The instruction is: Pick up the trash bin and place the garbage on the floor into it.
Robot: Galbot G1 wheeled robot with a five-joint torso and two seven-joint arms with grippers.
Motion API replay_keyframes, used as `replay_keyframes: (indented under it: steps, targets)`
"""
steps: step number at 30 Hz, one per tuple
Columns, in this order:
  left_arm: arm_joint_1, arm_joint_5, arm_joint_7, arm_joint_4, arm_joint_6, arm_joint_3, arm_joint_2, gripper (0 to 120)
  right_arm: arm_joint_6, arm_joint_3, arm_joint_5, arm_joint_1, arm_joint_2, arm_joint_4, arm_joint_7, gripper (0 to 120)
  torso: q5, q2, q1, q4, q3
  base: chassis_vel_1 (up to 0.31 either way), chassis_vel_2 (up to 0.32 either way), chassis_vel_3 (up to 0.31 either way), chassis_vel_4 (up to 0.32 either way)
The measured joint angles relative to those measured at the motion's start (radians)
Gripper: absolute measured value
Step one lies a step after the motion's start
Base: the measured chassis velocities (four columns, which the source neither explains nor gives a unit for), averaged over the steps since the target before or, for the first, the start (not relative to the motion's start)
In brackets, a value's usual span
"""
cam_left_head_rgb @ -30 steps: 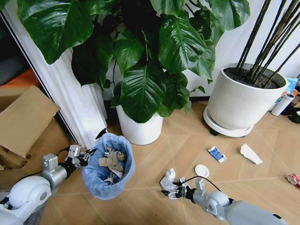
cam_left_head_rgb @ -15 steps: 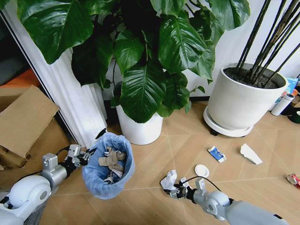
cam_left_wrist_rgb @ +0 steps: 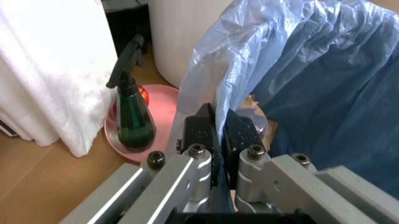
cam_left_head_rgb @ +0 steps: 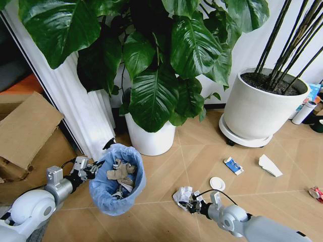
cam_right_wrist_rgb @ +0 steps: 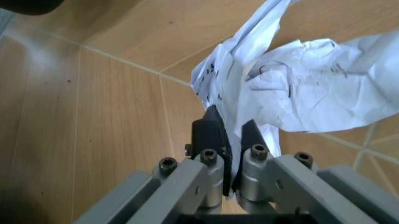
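Left end effector (cam_left_wrist_rgb: 217, 122) clamps the trash bin (cam_left_head_rgb: 117, 185) liner rim; right end effector (cam_right_wrist_rgb: 232, 132) pinches crumpled paper (cam_right_wrist_rgb: 299, 88) edge above open floor (cam_left_head_rgb: 166, 217).

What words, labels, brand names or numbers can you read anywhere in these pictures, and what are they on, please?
No text can be read.
Crumpled white paper, pinched in the right gripper: faint dark marks, too blurred to read.
Small blue and white packet on the floor: print too small to read.
Trash bin, its blue bag clamped by the left gripper: no lettering.
Green spray bottle: no label seen.
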State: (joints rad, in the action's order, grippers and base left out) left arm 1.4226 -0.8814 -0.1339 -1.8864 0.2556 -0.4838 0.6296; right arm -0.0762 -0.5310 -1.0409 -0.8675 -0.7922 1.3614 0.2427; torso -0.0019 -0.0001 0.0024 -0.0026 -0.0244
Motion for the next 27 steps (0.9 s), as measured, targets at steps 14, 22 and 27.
replay_keyframes:
  steps: [14, 22, 27]
  targets:
    - [-0.015, 0.000, -0.015, 0.024, -0.010, 0.024, -0.019, 0, 0.145, 0.208, 0.148, -0.070, 0.061, 0.057, 0.196, 0, 0.0002, 0.000, 0.000, -0.0001, 0.000, 0.000, 0.000, 0.000, 0.000]
    - [-0.063, -0.010, -0.015, 0.034, -0.030, 0.127, -0.047, 0, 0.328, 0.379, 0.245, -0.046, 0.119, 0.154, 0.478, 0, -0.0003, 0.000, 0.000, -0.0001, 0.000, 0.000, 0.000, 0.000, 0.000]
    - [-0.088, -0.030, -0.013, 0.011, -0.038, 0.183, -0.074, 0, 0.375, 0.355, 0.192, 0.054, 0.119, 0.203, 0.621, 0, -0.0002, 0.000, 0.000, -0.0005, 0.000, 0.000, 0.000, 0.000, 0.000]
